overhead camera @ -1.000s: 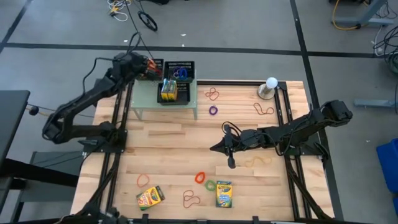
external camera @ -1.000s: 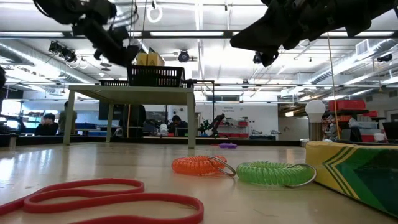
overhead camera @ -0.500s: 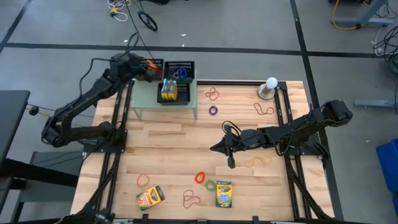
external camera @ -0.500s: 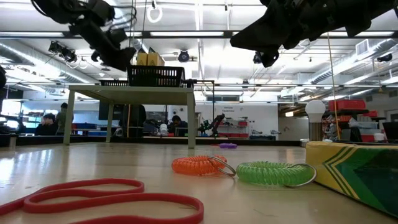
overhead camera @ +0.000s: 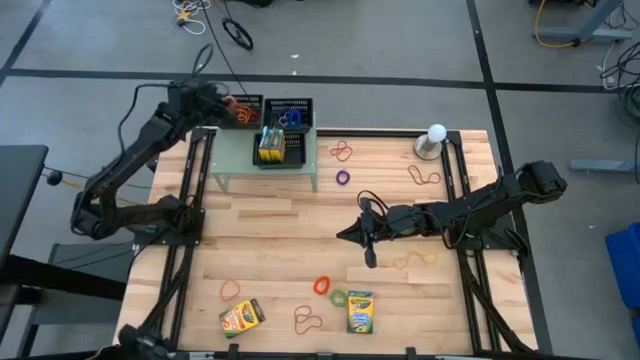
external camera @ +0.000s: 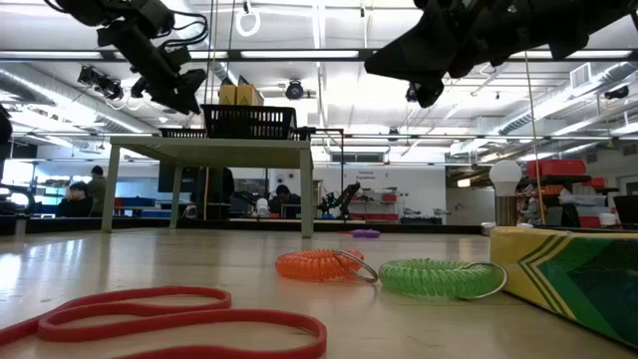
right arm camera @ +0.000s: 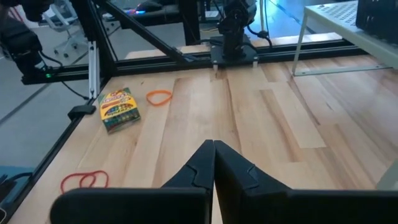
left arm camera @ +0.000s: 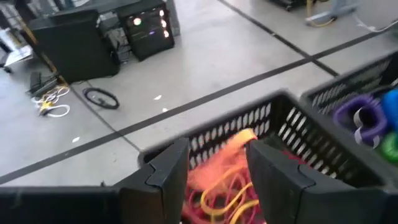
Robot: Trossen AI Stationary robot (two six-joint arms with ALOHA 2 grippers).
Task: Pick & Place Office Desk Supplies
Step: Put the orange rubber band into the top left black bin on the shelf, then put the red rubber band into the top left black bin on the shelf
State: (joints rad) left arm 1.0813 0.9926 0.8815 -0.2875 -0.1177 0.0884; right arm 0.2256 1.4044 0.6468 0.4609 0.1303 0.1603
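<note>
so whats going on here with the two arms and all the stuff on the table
The robot is sorting desk supplies. The left gripper is open above a black mesh tray on the pale green shelf, with orange and red rubber bands lying in the tray beneath its fingers. The second tray beside it holds blue and purple items. The right gripper, shut and empty, hovers over the middle of the table. Two crayon boxes and loose bands remain on the wood.

Left gripper [left arm camera: 214,163] hovering over a mesh tray [left arm camera: 273,127]
Its parted fingers are framing orange and red rubber bands [left arm camera: 227,180] lying inside that tray.
</note>
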